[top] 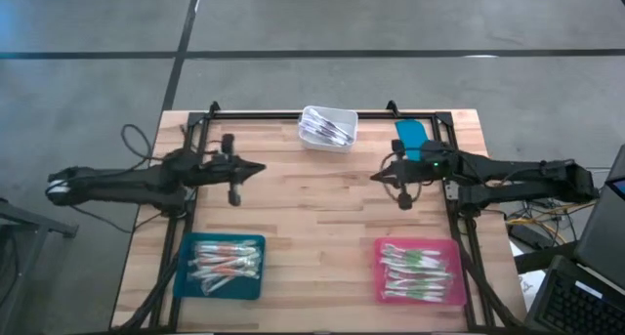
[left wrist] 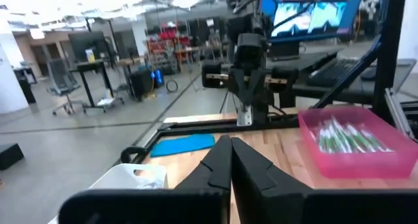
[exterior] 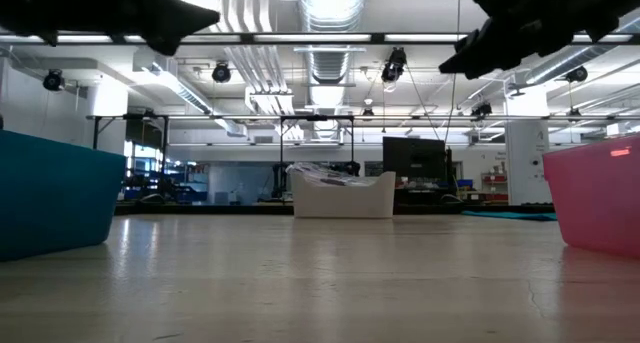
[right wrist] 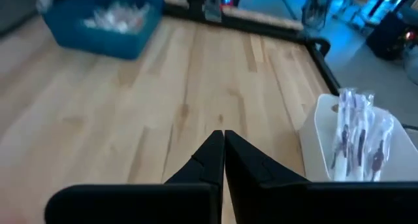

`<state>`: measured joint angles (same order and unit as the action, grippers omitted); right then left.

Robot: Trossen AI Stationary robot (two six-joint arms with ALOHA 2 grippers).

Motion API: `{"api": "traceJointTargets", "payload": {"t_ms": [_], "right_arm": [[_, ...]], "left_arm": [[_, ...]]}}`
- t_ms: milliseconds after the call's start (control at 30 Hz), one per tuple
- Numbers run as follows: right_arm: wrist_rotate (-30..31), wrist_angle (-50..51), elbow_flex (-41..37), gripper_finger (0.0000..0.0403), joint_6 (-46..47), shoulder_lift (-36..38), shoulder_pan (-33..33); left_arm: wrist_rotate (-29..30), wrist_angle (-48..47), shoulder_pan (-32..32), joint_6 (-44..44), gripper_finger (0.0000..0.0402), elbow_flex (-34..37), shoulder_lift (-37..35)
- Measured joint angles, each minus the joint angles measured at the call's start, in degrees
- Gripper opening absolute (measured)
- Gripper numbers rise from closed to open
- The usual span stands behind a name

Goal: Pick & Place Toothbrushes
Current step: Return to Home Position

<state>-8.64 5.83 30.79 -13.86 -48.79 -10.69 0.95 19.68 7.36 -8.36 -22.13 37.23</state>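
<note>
Wrapped toothbrushes (right wrist: 356, 142) lie heaped in a small white bin (top: 328, 128) at the table's far middle. More toothbrushes with orange accents (top: 223, 265) lie in a teal tray (top: 186, 281) at the near left. Others with green accents (top: 415, 270) lie in a pink tray (top: 451, 294) at the near right. My left gripper (top: 262, 168) hovers shut and empty over the table's left half, pointing right. My right gripper (top: 373, 177) hovers shut and empty over the right half, pointing left. In each wrist view the two fingers meet with nothing between them (left wrist: 230, 152) (right wrist: 223, 142).
A flat blue piece (top: 410, 136) lies at the far right beside the white bin. A black frame (top: 293, 114) runs along the table's far edge and down both sides. Bare wood (top: 317, 208) lies between the two grippers and the trays.
</note>
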Motion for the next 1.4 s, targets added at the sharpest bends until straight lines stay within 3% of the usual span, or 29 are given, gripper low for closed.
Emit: {"api": "traceJointTargets", "payload": {"t_ms": [233, 533, 833, 1400], "right_arm": [[-8.2, -3.4, -6.7, 0.0008, 1.9, 10.1, -3.9], [-8.5, -3.2, -14.1, 0.0008, 1.7, 17.9, -7.3], [-8.5, -9.7, -19.1, 0.0008, 3.2, 19.6, -7.9], [-9.9, -24.3, -29.1, 0.0008, 4.1, 21.8, -7.9]], "left_arm": [[0.0, -0.3, 0.3, 1.0, 0.0006, 7.3, -10.3], [0.3, -4.2, 2.1, 1.7, 0.0004, 11.0, -13.2], [-5.0, -5.6, 4.1, 1.7, 0.0003, 11.2, -13.7], [-7.6, -4.8, 4.5, 0.6, 0.0004, 12.4, -14.8]]}}
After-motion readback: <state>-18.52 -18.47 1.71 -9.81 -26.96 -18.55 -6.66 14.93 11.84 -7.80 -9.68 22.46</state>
